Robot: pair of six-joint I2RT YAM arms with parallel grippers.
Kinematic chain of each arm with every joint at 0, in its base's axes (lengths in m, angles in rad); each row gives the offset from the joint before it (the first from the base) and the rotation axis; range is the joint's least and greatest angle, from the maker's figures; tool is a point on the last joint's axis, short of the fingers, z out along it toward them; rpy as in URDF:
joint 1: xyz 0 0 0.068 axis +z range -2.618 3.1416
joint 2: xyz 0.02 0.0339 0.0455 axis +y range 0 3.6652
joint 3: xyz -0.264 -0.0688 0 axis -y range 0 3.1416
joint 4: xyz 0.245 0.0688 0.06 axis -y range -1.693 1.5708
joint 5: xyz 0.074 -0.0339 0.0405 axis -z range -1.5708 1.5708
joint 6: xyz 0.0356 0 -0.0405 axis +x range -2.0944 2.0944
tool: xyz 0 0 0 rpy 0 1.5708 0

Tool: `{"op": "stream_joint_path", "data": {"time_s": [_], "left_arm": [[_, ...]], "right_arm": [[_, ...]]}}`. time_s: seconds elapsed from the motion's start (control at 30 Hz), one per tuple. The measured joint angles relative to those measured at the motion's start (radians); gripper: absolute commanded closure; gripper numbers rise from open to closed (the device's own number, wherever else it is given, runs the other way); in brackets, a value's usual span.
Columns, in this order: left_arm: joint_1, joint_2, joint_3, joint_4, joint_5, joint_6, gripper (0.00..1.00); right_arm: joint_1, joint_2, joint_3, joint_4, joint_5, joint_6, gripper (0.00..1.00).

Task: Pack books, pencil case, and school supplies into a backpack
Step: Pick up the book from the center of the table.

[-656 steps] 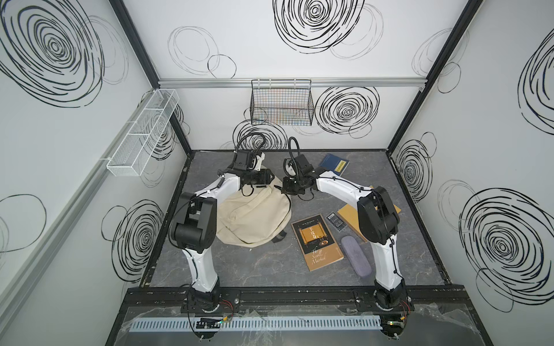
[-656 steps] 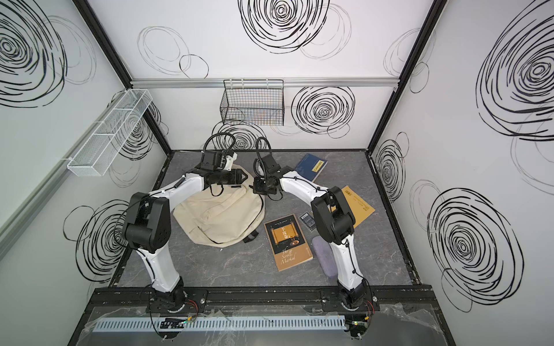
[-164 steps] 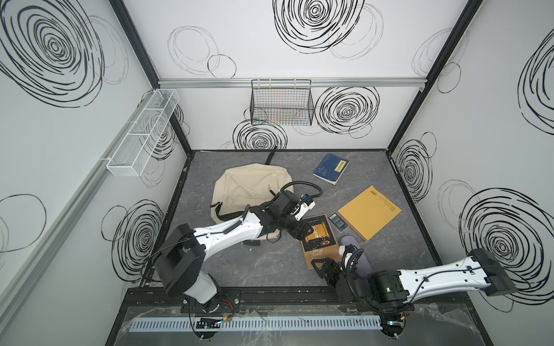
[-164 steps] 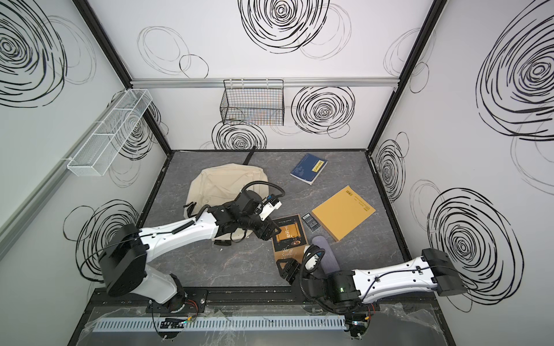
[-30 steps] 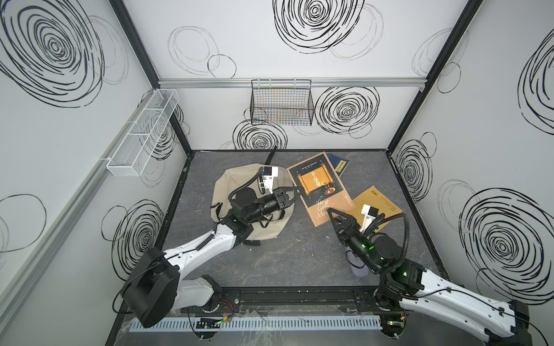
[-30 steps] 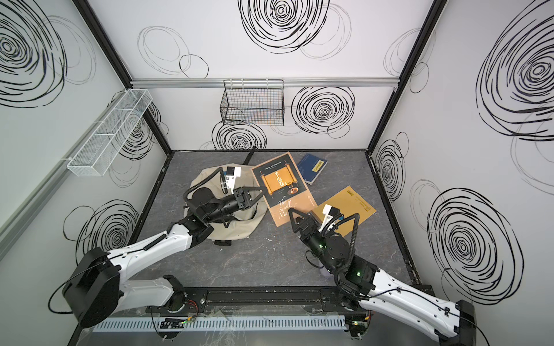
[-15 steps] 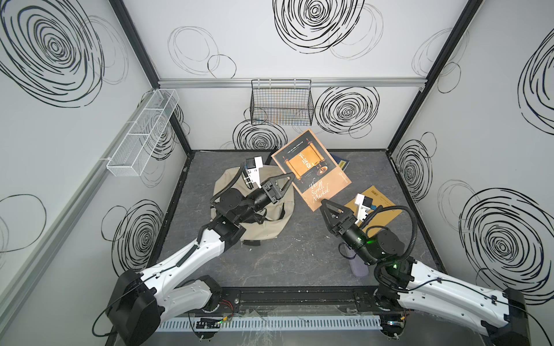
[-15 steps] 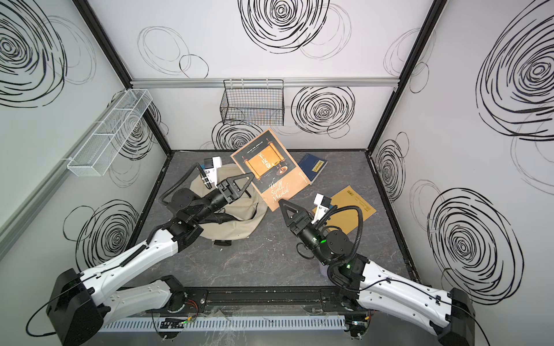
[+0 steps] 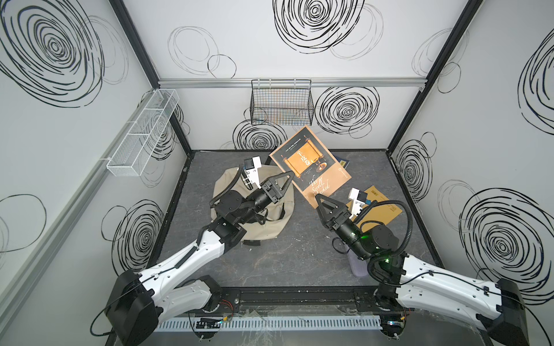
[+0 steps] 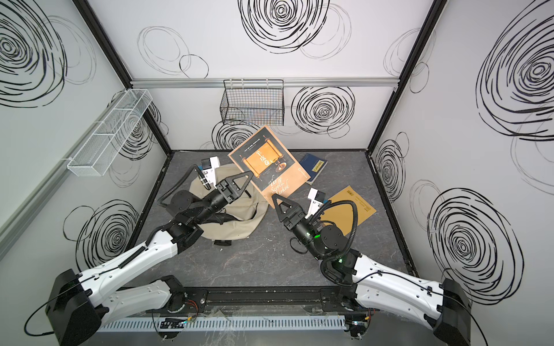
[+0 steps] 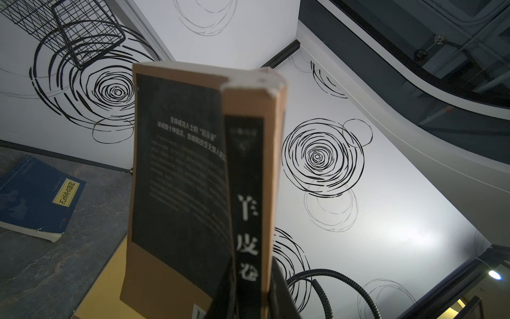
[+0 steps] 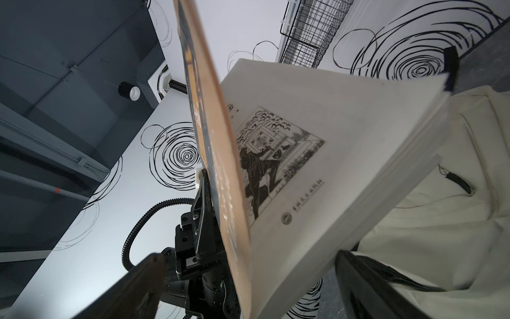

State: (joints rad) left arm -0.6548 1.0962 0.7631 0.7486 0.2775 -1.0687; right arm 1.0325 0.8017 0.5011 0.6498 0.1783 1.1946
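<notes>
Brown book (image 9: 310, 167) held clear of the table (image 9: 284, 263), pinched by the left gripper (image 9: 290, 176), right gripper (image 9: 317, 196) gaping at its lower corner

In both top views the brown book hangs tilted, cover up, at upper centre of the frame, with the backpack (image 9: 277, 217) flat on the table to its lower left; navy book (image 10: 314, 167) lies just behind it, yellow book (image 10: 353, 209) right of centre, pencil case (image 9: 356, 268) at lower right, half hidden under the right arm (image 9: 434, 281). Left wrist view: jaws nearly closed on the brown book (image 11: 179, 179) at its spine, navy book (image 11: 36, 198) flat on the table nearby. Right wrist view: wide-spread jaws stand either side of the brown book (image 12: 317, 143) with its cover and pages splayed, whether touching I cannot tell; backpack (image 12: 455, 221) lies beyond
</notes>
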Motion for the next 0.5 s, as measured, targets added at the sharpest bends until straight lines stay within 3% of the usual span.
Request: {"op": "stream_joint_path", "data": {"time_s": [0.5], "left_arm": [[0.000, -0.036, 0.000, -0.061, -0.018, 0.067, 1.00]], "right_arm": [[-0.001, 0.036, 0.000, 0.019, -0.042, 0.074, 0.00]]}}
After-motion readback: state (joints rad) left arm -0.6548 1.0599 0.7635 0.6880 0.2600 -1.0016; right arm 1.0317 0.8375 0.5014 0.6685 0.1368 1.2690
